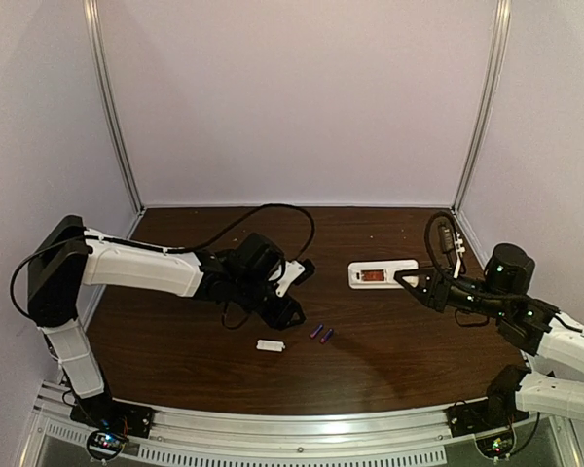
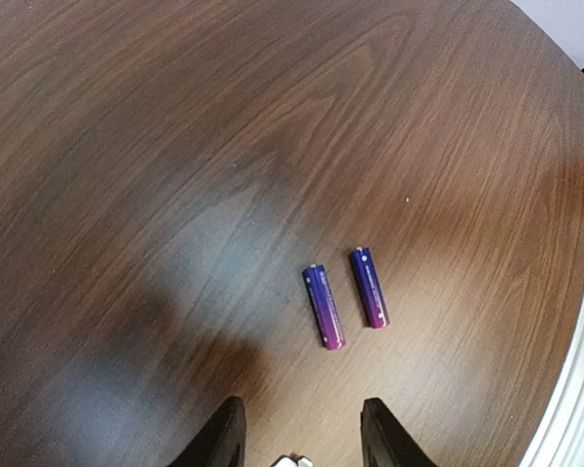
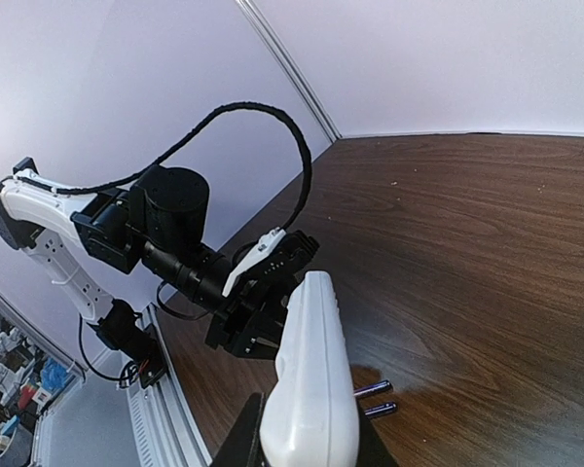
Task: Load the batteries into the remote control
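**A:** ok so where are the batteries right now?

**B:** The batteries [image 2: 323,307] are lying flat on the tabletop [image 1: 175,350], side by side and roughly parallel. There's a small gap between them, so they aren't touching. Neither one is in the remote.

**A:** and the remote control?

**B:** The remote control [image 1: 380,274] is further back and off to the right, well apart from them. The right hand [image 1: 406,280] is clamped on its right end. On the right wrist cam the white body pokes out from between the two dark fingers [image 3: 245,443]. The top cam shows a reddish-dark patch on its upper face. It's lifted well clear of the wood.

**A:** left side doing anything?

**B:** The left hand [image 2: 302,443] is partly open with nothing in it. It's hovering near the batteries with the tips pointing their way. A small white cover piece [image 1: 270,344] lies on the tabletop just left of the batteries, close to that hand.
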Tool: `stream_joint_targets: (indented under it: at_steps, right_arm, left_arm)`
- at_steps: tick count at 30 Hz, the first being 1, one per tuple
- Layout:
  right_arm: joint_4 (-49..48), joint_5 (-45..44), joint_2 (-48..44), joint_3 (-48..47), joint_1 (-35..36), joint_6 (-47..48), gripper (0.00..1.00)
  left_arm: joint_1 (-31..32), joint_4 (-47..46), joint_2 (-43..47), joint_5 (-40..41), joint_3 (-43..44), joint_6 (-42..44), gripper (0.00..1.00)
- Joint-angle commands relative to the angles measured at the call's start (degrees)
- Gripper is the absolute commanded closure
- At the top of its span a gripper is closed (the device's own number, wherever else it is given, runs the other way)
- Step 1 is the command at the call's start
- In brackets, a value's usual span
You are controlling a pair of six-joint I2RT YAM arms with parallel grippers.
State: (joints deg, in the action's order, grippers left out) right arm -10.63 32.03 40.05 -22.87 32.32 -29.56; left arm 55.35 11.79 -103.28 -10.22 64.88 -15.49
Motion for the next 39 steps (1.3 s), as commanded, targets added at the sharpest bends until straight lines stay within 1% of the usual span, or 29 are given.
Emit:
stream_joint_targets:
  at_steps: [1,11,15,19,23,30,33,39]
  right_arm:
    - [3.66,1.46,-0.76,-1.1,-0.47,3.76,1.0]
    - [2.33,4.5,-0.71,-0.76,-0.46,2.52,1.0]
    - [4.59,-0.14,0.1,-1.35,-0.42,-0.3,1.0]
    - [5.98,-2.78,3.73,-2.03,-0.5,-4.57,1.0]
    - [6.22,-3.55,5.48,-2.42,-0.58,-7.67,1.0]
    - [11.25,-5.01,6.53,-4.5,-2.4,-10.85,1.0]
    - [13.16,-5.06,6.37,-4.8,-3.34,-11.39,1.0]
    - [13.86,-3.59,5.63,-4.68,-5.08,-11.62,1.0]
  left_arm:
    - [0.28,1.19,-1.78,-0.8,2.98,2.21,0.58]
    - [0.31,2.61,-3.4,0.38,4.29,3.66,0.59]
    - [0.75,3.86,-4.77,1.61,5.56,4.73,0.61]
    - [1.56,5.0,-6.19,2.25,6.92,5.4,0.62]
    - [2.25,5.23,-7.61,2.93,8.21,5.37,0.63]
    - [3.78,5.32,-10.32,4.03,10.52,4.08,0.65]
    - [4.29,5.69,-11.23,4.73,11.25,4.06,0.65]
    - [4.41,6.24,-12.89,5.41,12.97,4.04,0.66]
